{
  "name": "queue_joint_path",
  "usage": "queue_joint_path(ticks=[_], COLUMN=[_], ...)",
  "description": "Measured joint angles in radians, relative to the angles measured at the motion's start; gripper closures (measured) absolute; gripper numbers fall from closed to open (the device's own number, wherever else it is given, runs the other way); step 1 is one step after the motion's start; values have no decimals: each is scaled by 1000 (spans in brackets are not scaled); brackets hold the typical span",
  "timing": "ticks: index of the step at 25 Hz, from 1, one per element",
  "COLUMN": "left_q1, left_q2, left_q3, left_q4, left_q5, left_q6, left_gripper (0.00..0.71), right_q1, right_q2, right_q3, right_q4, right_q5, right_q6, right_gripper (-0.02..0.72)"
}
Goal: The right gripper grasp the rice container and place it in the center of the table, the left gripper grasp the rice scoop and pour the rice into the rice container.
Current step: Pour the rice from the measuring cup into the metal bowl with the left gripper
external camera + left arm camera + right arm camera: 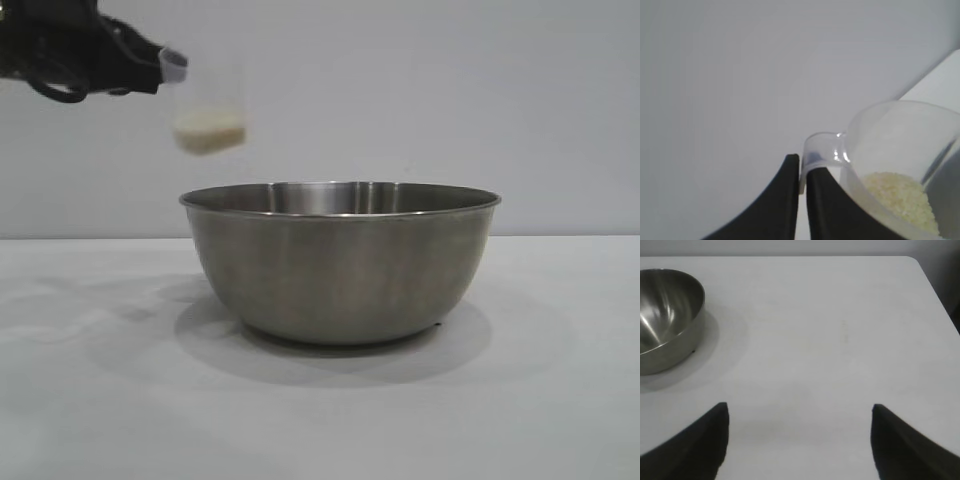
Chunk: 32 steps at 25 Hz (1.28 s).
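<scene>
- Rice container [340, 262], the big steel bowl, stands upright on the white table [90, 400], below the left gripper [802, 172] and off to its side; from the right gripper [799, 412] it sits well ahead and to one side, nothing touching it.
- Right gripper hangs above bare tabletop, its two black fingers [700, 440] spread wide and holding nothing.
- Left gripper is up in the air, higher than the bowl's rim, fingers pinched tight on the loop handle of the rice scoop [208, 112].
- Rice scoop hangs just beyond those fingertips, close to upright, clear of the bowl.
- Rice [902, 196] lies as a small pale heap in the scoop's bottom.
</scene>
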<state>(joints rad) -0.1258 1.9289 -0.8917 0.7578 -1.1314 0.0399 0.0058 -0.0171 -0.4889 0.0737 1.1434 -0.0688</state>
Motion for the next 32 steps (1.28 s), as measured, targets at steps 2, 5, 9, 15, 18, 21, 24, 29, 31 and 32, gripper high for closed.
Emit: queue_joint_path(ticks=[2, 5, 9, 15, 18, 21, 24, 29, 31, 32], left_q1=[0, 0, 0, -38, -63, -70, -70, -80, -92, -102], left_q2=[0, 0, 0, 0, 0, 0, 0, 0, 0, 0], left_q3=[-41, -84, -115, -126, -126, -126, -126, -128, -128, -128], left_q4=[76, 142, 196, 244, 264, 275, 277, 307, 327, 331], left_q5=[-2, -4, -4, -4, -4, -4, -4, -4, -4, -4], left_q6=[4, 54, 177, 409, 513, 572, 633, 771, 859, 921], left_gripper=[710, 710, 710, 710, 710, 710, 710, 710, 710, 710], right_q1=[0, 0, 0, 0, 0, 0, 0, 0, 0, 0], right_q2=[0, 0, 0, 0, 0, 0, 0, 0, 0, 0], right_q3=[0, 0, 0, 0, 0, 0, 0, 0, 0, 0], right_q4=[0, 0, 0, 0, 0, 0, 0, 0, 0, 0], right_q5=[0, 0, 0, 0, 0, 0, 0, 0, 0, 0], right_q6=[0, 0, 0, 0, 0, 0, 0, 0, 0, 0], right_gripper=[204, 204, 204, 204, 204, 204, 204, 204, 204, 204])
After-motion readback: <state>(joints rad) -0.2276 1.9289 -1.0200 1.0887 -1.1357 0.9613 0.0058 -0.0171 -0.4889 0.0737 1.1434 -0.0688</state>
